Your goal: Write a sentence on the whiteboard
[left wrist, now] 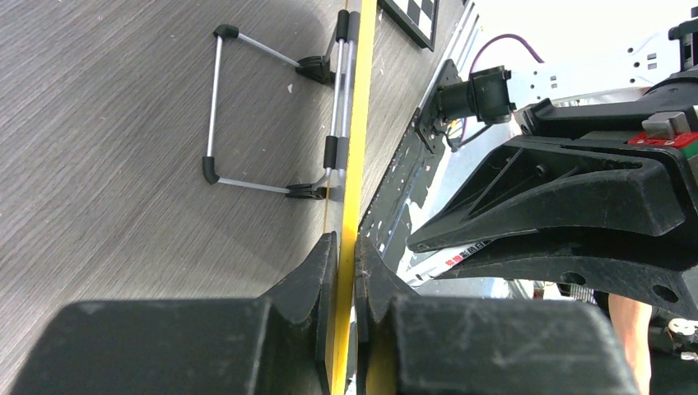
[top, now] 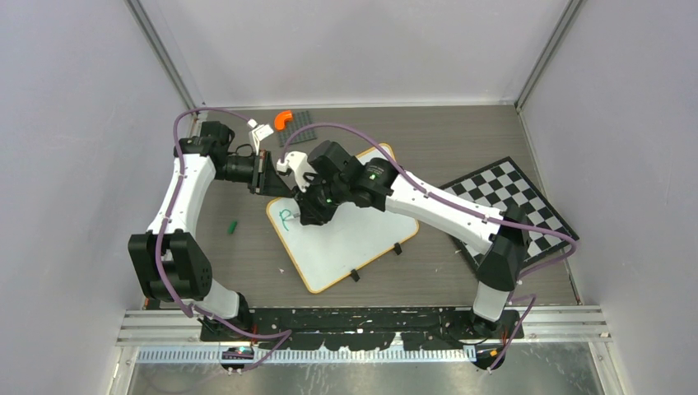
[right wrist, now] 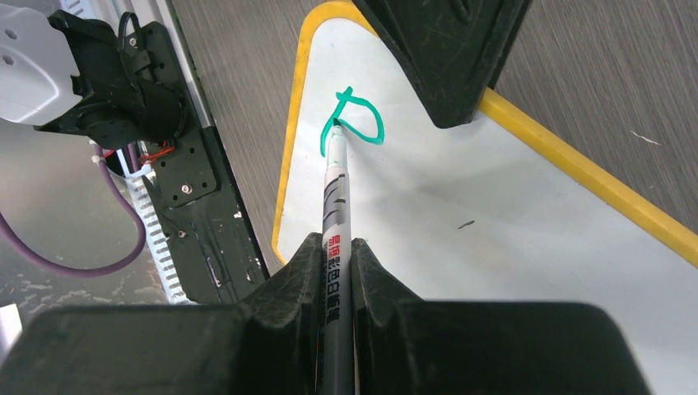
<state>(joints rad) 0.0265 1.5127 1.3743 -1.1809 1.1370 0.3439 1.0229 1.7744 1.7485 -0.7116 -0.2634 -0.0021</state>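
Whiteboard (top: 354, 239), rectangular with an orange-tan rim, sat clamped by the left gripper (left wrist: 346, 247). Right gripper (right wrist: 336, 247) pinched a white-barrelled green marker (right wrist: 335, 185), tip on the unfinished first green letter (right wrist: 362, 123); its diagonal leg looked due next.

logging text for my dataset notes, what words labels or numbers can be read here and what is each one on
"P", roughly: a single green letter, possibly unfinished, handwritten on the whiteboard at the marker tip.
Red and black print on the marker barrel, held in the right gripper: too small and foreshortened to read.
White label strip in the left wrist view: blurred, unreadable.
Nothing else legible.
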